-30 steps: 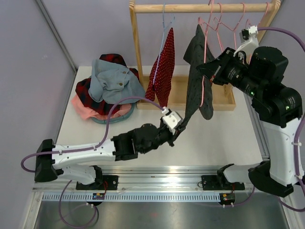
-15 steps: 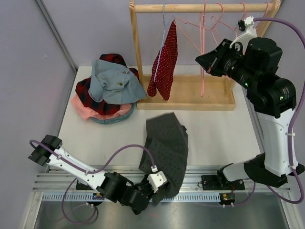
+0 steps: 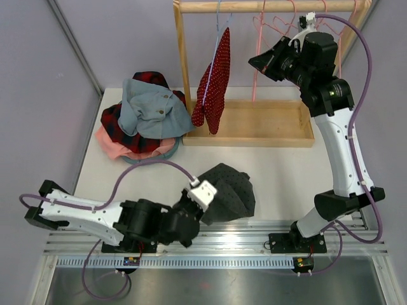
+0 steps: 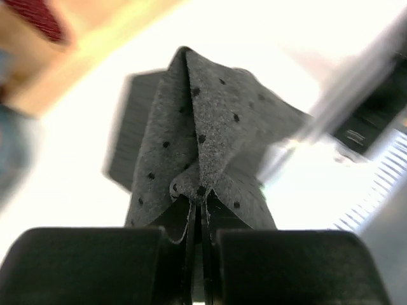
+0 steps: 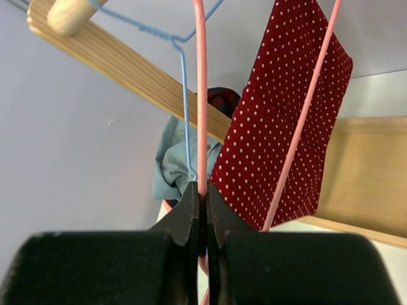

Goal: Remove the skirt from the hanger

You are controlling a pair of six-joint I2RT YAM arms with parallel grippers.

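Observation:
The grey dotted skirt [image 3: 227,189] hangs from my left gripper over the table near the front, off its hanger. My left gripper [image 3: 205,208] is shut on a fold of the skirt at its near left edge. The left wrist view shows the cloth [image 4: 203,127] pinched between the closed jaws of that gripper [image 4: 198,213]. My right gripper [image 3: 255,62] is high at the rack, shut on the bare pink hanger [image 3: 254,82]. In the right wrist view the pink wire [image 5: 201,95] runs up from the closed gripper [image 5: 200,198].
A red dotted garment [image 3: 213,89] hangs on a blue hanger [image 5: 184,95] from the wooden rack [image 3: 248,133]. Several pink hangers [image 3: 280,22] hang on its rail. A pile of clothes [image 3: 143,121] sits at the back left. A metal rail [image 3: 210,238] runs along the front edge.
The skirt came off the pink hanger, was dragged to the front edge, and now hangs from my left gripper over the table. My right gripper moved across and slightly down with the bare hanger.

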